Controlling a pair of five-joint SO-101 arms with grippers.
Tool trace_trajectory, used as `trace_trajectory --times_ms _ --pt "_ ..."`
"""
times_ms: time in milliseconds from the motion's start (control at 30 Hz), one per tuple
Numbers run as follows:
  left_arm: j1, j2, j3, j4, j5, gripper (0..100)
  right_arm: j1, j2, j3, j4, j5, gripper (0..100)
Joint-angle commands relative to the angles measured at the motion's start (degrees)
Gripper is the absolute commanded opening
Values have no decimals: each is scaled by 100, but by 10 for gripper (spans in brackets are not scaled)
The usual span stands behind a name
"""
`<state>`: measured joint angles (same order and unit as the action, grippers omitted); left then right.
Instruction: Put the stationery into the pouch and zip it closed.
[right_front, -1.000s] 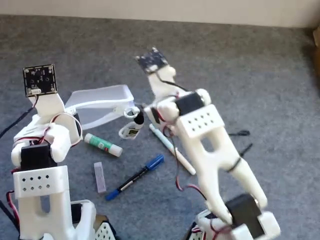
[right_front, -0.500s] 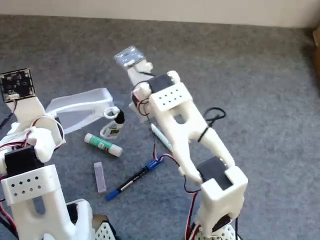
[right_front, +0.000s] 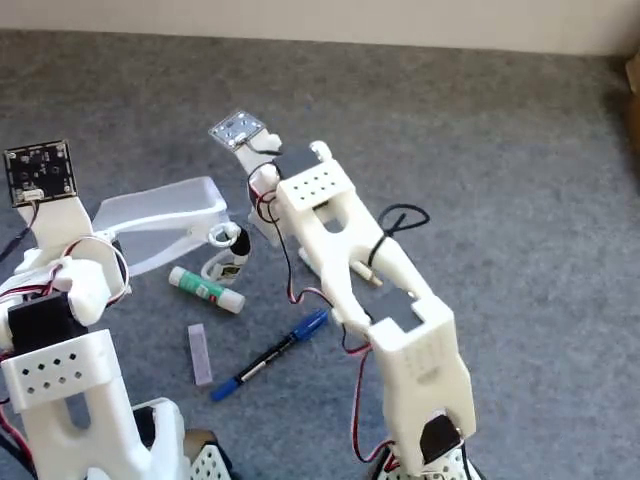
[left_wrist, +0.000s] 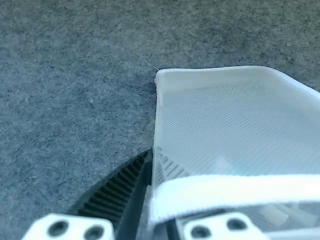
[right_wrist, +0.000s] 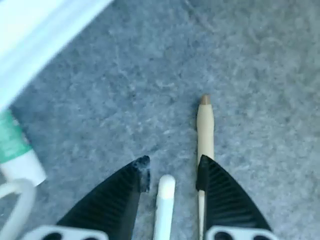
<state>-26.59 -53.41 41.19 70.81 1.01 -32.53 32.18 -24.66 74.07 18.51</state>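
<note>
Over the last second the right arm swings across from the right side toward the pouch (right_front: 165, 215), and its wrist now sits lower and farther left in the high view, covering the spot where the long white pen lay. Meanwhile the left arm draws the pouch a little leftward, then settles; in the last half second it barely moves. The result shows in the right wrist view: the right gripper (right_wrist: 172, 167) hangs low over the grey carpet (right_front: 480, 150) with its fingers spread, and the rounded end of the white pen (right_wrist: 165, 200) lies between them, not yet pinched. A cream stick (right_wrist: 205, 125) with a brownish tip lies just beside it, running under one finger, so a closing grip could catch both or nudge the wrong one. The left gripper (left_wrist: 150, 175) is clamped on the pouch's white rim band, holding the translucent mesh bag off the carpet with its mouth toward the other arm; a white ring (right_front: 226, 238) hangs at the pouch's near corner. Judging by what lies out, the task has hardly started: the glue stick (right_front: 205, 288), the blue marker (right_front: 268, 355) and a small lilac block (right_front: 200, 353) rest on the carpet in front of the pouch, and nothing is clearly inside it. The swing seems to line the right arm up for a first pick.
</note>
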Motion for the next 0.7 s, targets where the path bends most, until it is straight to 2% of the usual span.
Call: trace_trajectory --times_ms 0,267,667 --pt "-101 -31 -268 62 -35 6 101 251 -743 40 387 148" --pt "-101 -31 -259 62 -26 6 303 927 -1578 40 475 148" --pt "-92 -31 -268 44 -18 6 321 1640 -1666 48 484 146"
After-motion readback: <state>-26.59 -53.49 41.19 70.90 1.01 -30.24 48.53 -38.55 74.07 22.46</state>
